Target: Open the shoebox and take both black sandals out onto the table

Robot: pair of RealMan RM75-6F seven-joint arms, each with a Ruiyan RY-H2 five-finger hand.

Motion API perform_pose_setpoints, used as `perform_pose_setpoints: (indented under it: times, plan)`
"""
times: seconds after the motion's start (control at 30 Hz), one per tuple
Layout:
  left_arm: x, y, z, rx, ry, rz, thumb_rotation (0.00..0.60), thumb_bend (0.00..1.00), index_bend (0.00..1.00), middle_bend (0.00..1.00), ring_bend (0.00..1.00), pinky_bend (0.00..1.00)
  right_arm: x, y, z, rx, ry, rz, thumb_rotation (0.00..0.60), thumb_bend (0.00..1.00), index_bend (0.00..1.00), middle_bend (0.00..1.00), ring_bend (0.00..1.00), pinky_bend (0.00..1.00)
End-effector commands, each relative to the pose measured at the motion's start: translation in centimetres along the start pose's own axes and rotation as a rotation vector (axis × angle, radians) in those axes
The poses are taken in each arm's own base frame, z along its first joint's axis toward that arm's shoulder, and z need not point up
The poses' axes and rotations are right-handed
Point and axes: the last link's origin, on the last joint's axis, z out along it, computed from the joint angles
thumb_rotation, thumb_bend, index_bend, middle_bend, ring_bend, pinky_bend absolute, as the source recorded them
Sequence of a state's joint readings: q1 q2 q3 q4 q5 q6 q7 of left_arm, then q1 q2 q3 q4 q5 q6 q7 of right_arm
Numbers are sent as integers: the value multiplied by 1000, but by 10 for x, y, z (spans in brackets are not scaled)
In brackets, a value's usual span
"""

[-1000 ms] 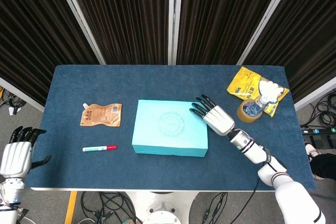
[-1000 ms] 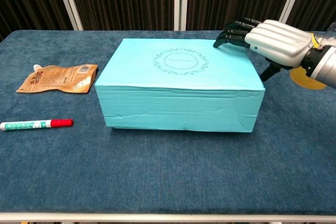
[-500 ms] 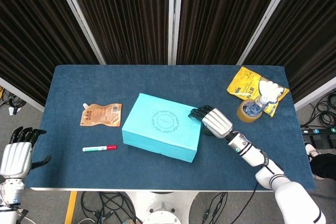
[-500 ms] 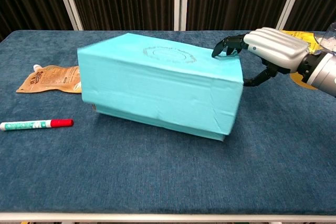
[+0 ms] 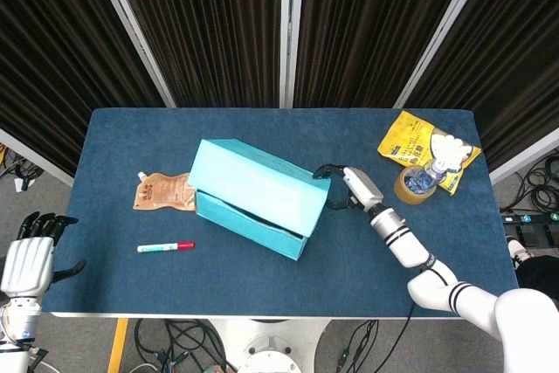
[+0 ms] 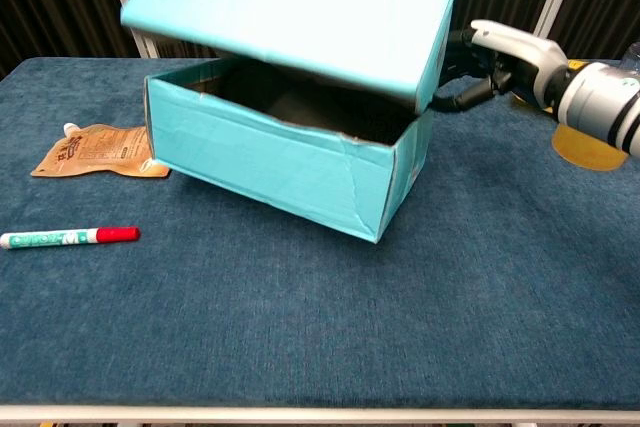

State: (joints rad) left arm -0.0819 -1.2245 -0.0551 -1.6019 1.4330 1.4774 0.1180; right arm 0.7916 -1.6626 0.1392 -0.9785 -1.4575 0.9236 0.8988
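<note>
The left robot hand (image 5: 26, 261) hangs off the counter's (image 5: 131, 137) near-left corner, fingers apart, grasping nothing. A red-capped marker (image 6: 66, 237) lies on the blue cloth, with an orange pouch (image 6: 100, 150) behind it. The turquoise shoebox (image 6: 290, 162) sits skewed mid-counter, its lid (image 6: 290, 7) raised at the front (dark interior, contents unclear). The right robot hand (image 5: 349, 188) grips the lid's right end. Far right are a yellow snack bag (image 5: 415, 141) and a bottle (image 5: 421, 181).
</note>
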Motion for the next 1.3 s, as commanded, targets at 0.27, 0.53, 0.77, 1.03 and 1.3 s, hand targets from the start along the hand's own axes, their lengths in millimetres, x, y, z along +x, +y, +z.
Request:
perform_pose_setpoints:
  times: [0.27, 0.53, 0.77, 1.03, 1.3]
  plan:
    - [-1, 1, 0, -3, -6, 0, 600, 110, 271, 255, 156, 110, 18, -15, 21, -112, 47, 332, 600, 585, 390, 326, 271, 88]
    - [1, 1, 1, -2, -1, -1, 600, 110, 271, 255, 156, 110, 23, -17, 41, -209, 111, 554, 600, 431, 276, 263, 165, 0]
    - [2, 0, -2, -1, 1, 0, 600, 110, 271, 255, 156, 111, 35, -13, 53, -313, 21, 314, 600, 90, 6, 42, 0, 0]
    - [1, -2, -2, 2, 0, -7, 600, 109, 271, 255, 156, 111, 80, -9, 39, -365, -65, -309, 600, 19, 0, 39, 0, 0]
    - [2, 1, 1, -17, 7, -5, 600, 110, 271, 255, 155, 111, 82, -30, -1, -348, -108, -534, 600, 20, 60, 126, 4, 6]
